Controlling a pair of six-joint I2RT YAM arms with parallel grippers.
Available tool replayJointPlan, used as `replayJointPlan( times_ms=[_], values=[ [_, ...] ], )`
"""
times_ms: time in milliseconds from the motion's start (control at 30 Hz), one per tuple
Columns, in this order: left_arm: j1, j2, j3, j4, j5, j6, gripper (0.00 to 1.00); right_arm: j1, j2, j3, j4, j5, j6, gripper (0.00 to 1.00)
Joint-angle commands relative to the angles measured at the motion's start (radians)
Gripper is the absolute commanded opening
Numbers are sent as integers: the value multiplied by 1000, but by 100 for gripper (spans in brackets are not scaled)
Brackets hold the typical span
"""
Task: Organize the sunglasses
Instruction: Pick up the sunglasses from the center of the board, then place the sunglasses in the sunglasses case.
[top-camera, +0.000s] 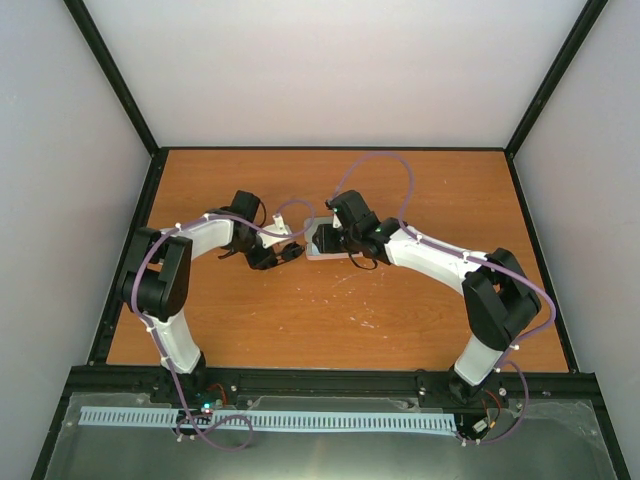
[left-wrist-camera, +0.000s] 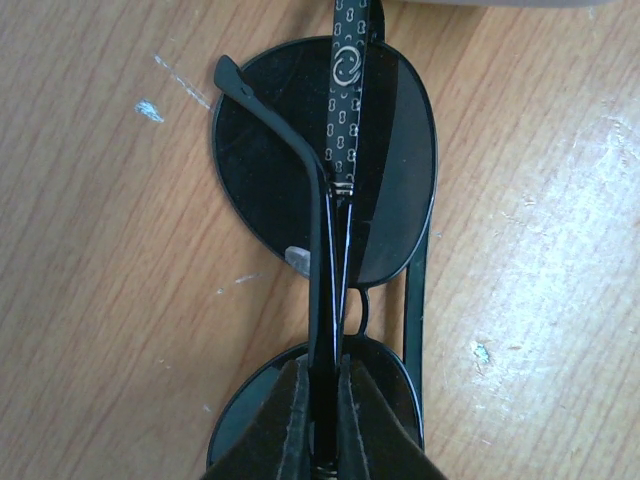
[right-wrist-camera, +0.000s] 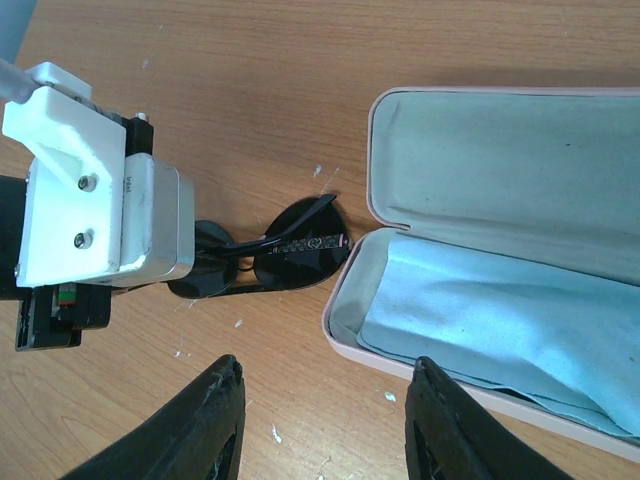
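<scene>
We see a desk (left-wrist-camera: 120, 300) of orange-brown wood grain, smooth with a soft sheen, flecked with small white scuffs. The sunglasses (left-wrist-camera: 390, 150) have a thin black frame that looks like metal to us, glossy dark lenses, and one arm printed with a pale pattern. The case (right-wrist-camera: 500, 160) is smooth pink outside and lined in matt pale blue-green fabric. The cloth (right-wrist-camera: 500, 320) is soft, matt light blue. Both arms' jaws look matt black and slightly rough.
</scene>
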Motion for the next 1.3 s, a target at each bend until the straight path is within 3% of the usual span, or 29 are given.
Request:
replayJointPlan(
  times_ms=[0, 367, 600, 800, 1000, 1267],
  values=[
    [-10, -5, 17, -23, 3, -5, 1, -5, -43, -11, -3, 24, -17, 45],
    [-32, -145, 94, -90, -3, -36, 1, -76, -189, -78, -17, 160, -26, 44],
    [-175, -179, 215, -182, -29, -68, 1, -226, -345, -192, -19, 153, -29, 45],
    [-276, -82, 352, -210, -66, -63, 1, -293, -417, -274, -10, 109, -35, 45],
    [-289, 90, 467, -239, -61, -37, 1, -315, -452, -315, -11, 93, -50, 45],
    [-293, 193, 517, -242, -49, -14, 1, -353, -488, -339, -11, 80, -70, 46]
  ],
)
